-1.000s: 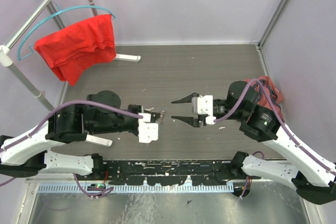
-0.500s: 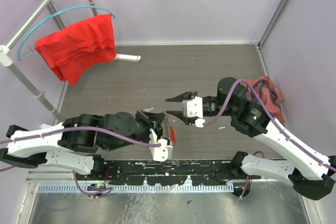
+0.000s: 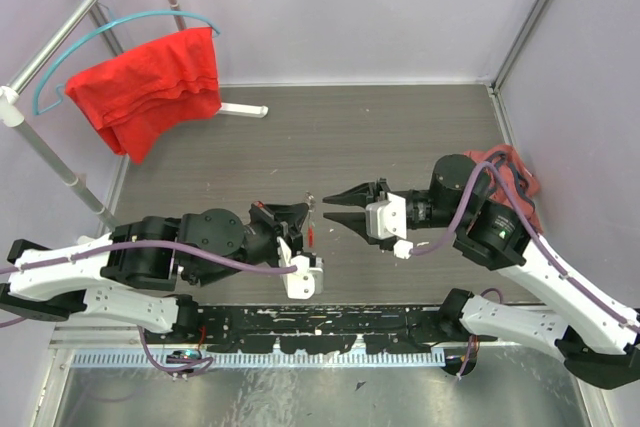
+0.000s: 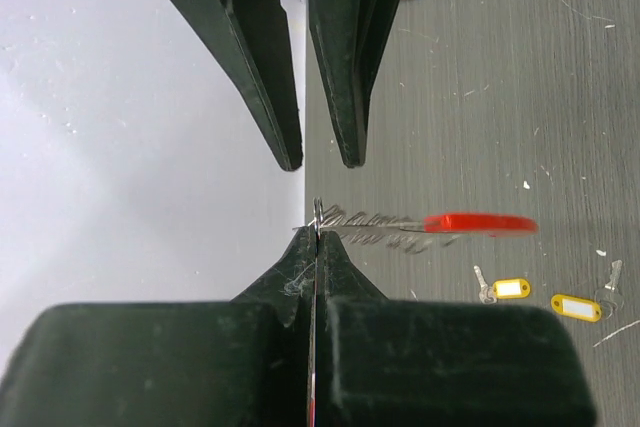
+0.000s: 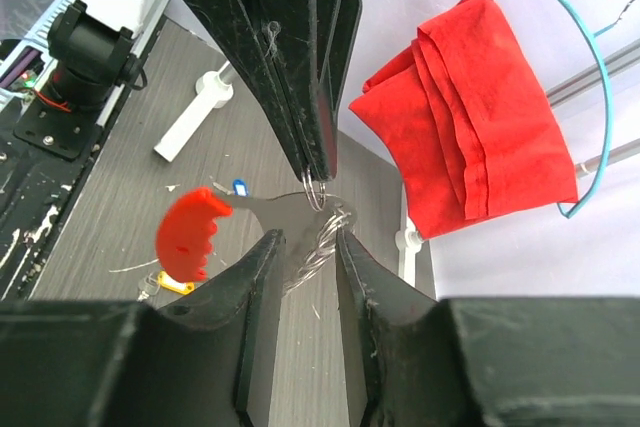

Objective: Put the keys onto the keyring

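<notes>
Left gripper (image 4: 316,242): jaws pressed tight together, pinching the thin wire end of the keyring right at their tips.
Keyring (image 4: 420,223): sticks out sideways from the left jaws. The wavy loop is nearest the pinch and the red bar (image 4: 480,222) is at the far end, a bit blurred.
Right gripper (image 5: 305,239): jaws apart, facing the left jaws tip to tip, a small gap still between them. Through its own camera the wavy loop sits in the gap between its fingers (image 5: 262,277). I cannot tell whether either finger touches the wire.
Keys: two with yellow tags (image 4: 510,288) (image 4: 575,305) lie on the table (image 4: 480,97), below the left jaws on the red-bar side. A blue tag (image 5: 238,186) shows just beyond the right jaws.
Cloth (image 5: 470,117): red, draped on a hanger, well beyond the right jaws.
</notes>
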